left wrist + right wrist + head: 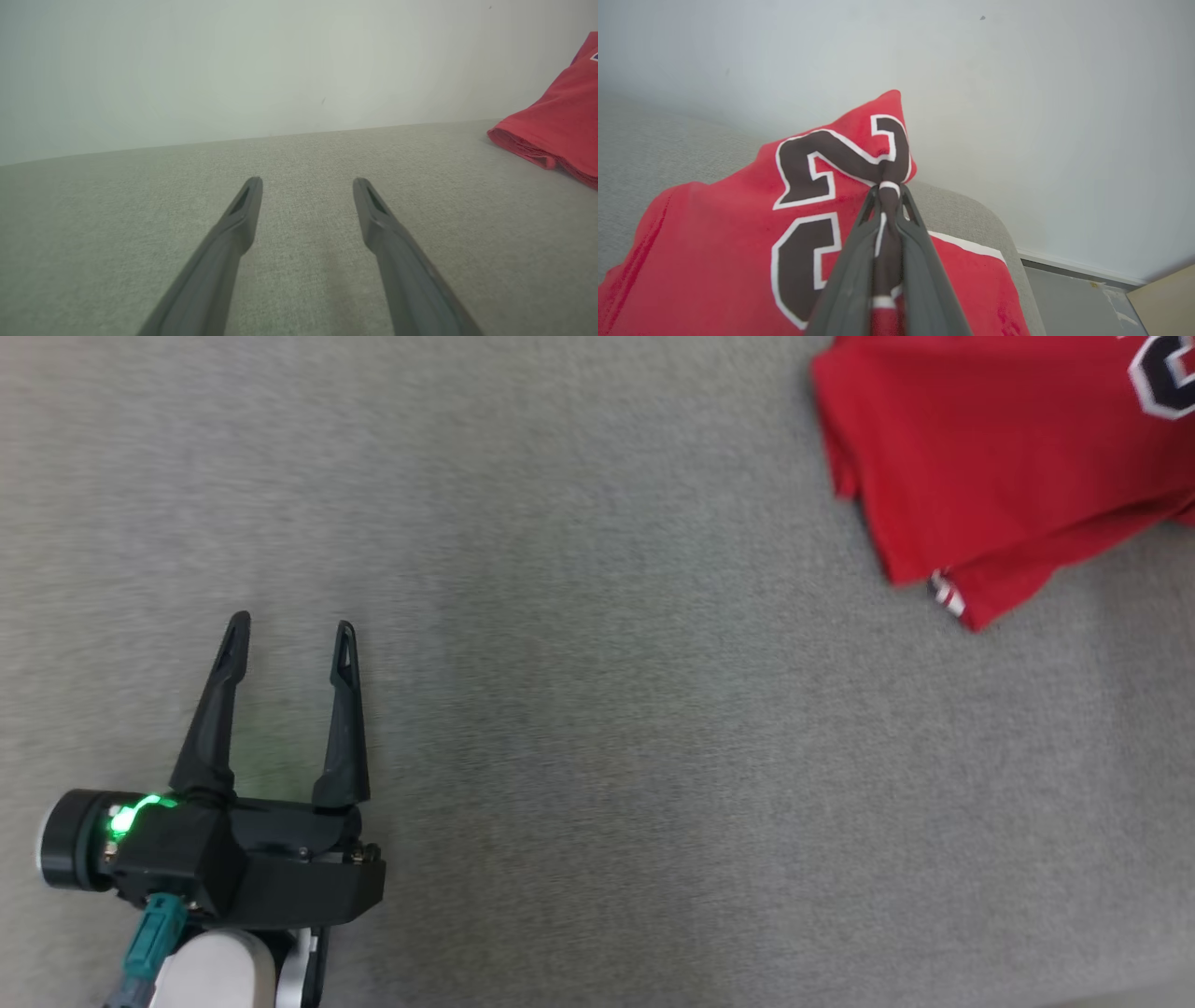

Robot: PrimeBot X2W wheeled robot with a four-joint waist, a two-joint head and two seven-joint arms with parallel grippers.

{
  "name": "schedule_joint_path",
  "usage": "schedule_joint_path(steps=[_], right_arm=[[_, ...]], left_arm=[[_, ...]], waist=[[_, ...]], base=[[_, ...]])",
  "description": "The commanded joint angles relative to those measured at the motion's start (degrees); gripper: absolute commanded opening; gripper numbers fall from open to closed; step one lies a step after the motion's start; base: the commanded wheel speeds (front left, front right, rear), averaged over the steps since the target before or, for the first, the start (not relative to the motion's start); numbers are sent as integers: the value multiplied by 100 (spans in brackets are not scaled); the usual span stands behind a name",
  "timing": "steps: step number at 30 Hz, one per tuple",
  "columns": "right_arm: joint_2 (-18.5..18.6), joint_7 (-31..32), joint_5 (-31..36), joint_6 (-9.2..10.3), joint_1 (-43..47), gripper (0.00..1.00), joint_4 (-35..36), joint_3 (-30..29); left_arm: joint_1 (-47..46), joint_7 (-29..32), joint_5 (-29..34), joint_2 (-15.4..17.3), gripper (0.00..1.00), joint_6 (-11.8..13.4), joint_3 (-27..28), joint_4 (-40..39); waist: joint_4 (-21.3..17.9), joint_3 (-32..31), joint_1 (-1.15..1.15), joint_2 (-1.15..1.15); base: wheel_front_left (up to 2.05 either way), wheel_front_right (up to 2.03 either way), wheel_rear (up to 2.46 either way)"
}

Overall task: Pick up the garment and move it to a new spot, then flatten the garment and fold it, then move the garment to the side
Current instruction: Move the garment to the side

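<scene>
Grey woven surface with a pale wall behind it. It could be a padded counter or a cushion, hard to say; its corner looks rounded in the right wrist view.

Red garment is at the far right of the head view, partly cut off by the frame. It lies in stacked layers, with a white-trimmed edge poking out at the near corner.

Right claw is clamped on the garment, fingers pinched together over a bunched ridge of cloth at the dark, white-outlined numeral print. The fabric tents up toward the pinch.

Left claw is at lower left, fingers spread wide with nothing between them, over bare surface and well apart from the garment. Green light is lit at its wrist.

Grey floor shows past the surface's corner.
</scene>
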State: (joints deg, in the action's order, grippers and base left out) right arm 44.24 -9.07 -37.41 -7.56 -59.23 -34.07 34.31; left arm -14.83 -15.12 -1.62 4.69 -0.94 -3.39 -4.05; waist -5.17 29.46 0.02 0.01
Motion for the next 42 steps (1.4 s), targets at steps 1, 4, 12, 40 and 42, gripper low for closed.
schedule_joint_path(steps=[1, 4, 12, 40, 42], right_arm=[[135, -23, -79, 18, -100, 0, 27, 3], [422, -30, -181, 18, -284, 0, 47, -11], [910, 130, -546, 18, -726, 0, -342, -13], [-23, -607, -316, 18, -1342, 100, -1586, 220], [-175, -612, -140, 18, -1018, 100, -1093, -101]], left_arm=[[-45, 0, 76, 60, 100, 35, 7, -82], [22, 0, 137, 159, 100, 45, 29, -225], [108, 39, 222, 309, 100, 84, 20, -557], [358, 10, -165, 214, 100, 211, 43, -113], [496, 6, -260, 176, 100, 233, 101, -90]], waist=[[-539, 558, -2, -1], [-702, 678, -2, -1], [-883, 855, -2, -1], [-476, -157, -2, -1], [-385, -555, -2, -1]], base=[[0, 0, 0], [0, 0, 0], [0, 0, 0], [0, 0, 0], [0, 0, 0]])
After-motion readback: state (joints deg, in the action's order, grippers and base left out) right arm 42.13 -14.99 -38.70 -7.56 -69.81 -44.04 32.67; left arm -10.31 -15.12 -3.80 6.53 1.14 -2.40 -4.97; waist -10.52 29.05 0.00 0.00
